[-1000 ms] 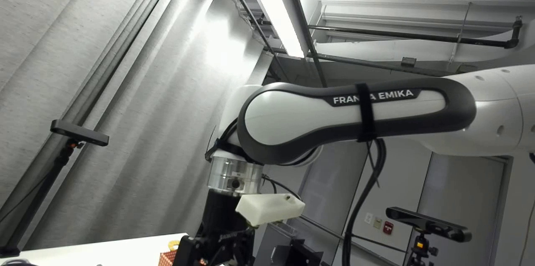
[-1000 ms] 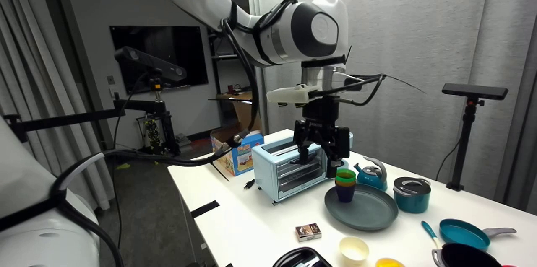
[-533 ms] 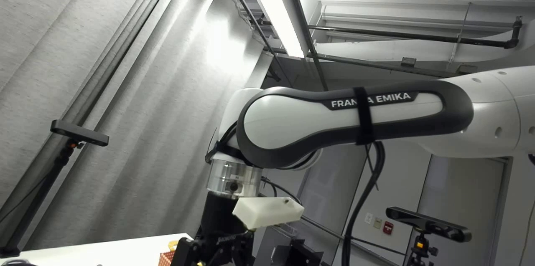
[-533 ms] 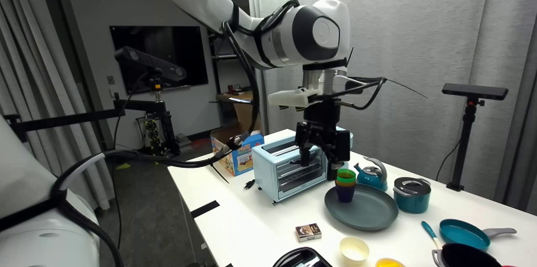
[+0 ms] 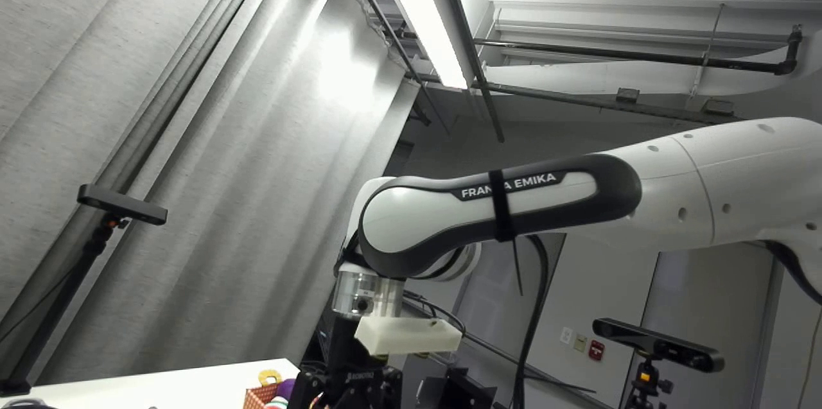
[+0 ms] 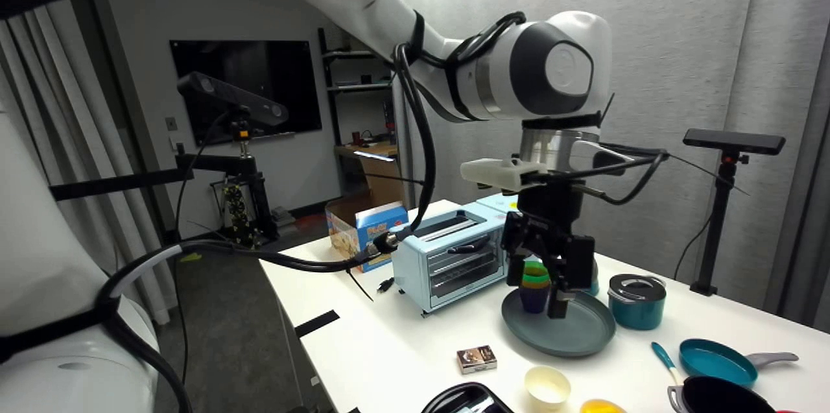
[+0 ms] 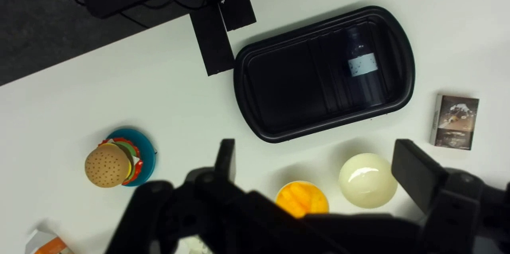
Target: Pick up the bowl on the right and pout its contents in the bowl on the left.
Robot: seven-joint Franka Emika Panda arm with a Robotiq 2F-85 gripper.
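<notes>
A small cream bowl (image 7: 368,182) with a smooth bare inside sits on the white table. Beside it is a smaller pale-rimmed bowl with orange-yellow contents (image 7: 301,199); its lower part is hidden by the gripper in the wrist view. In an exterior view the cream bowl (image 6: 546,387) is on the left and the orange-filled bowl (image 6: 600,407) on the right, cut by the bottom edge. My gripper (image 7: 314,154) is open with nothing between its fingers, well above the table. In an exterior view the gripper (image 6: 537,290) hangs in front of the cups and grey plate.
A black tray (image 7: 318,74) and a small box (image 7: 455,122) lie near the bowls. A toy burger (image 7: 107,165) sits on a teal dish. Stacked cups (image 6: 534,296) stand on a grey plate (image 6: 570,338). A blue toaster oven (image 6: 447,257), teal pot (image 6: 637,303) and pan (image 6: 716,361) stand around.
The arm and open gripper have moved right and down in an exterior view, mostly in the last half second. The bowls have not moved.
</notes>
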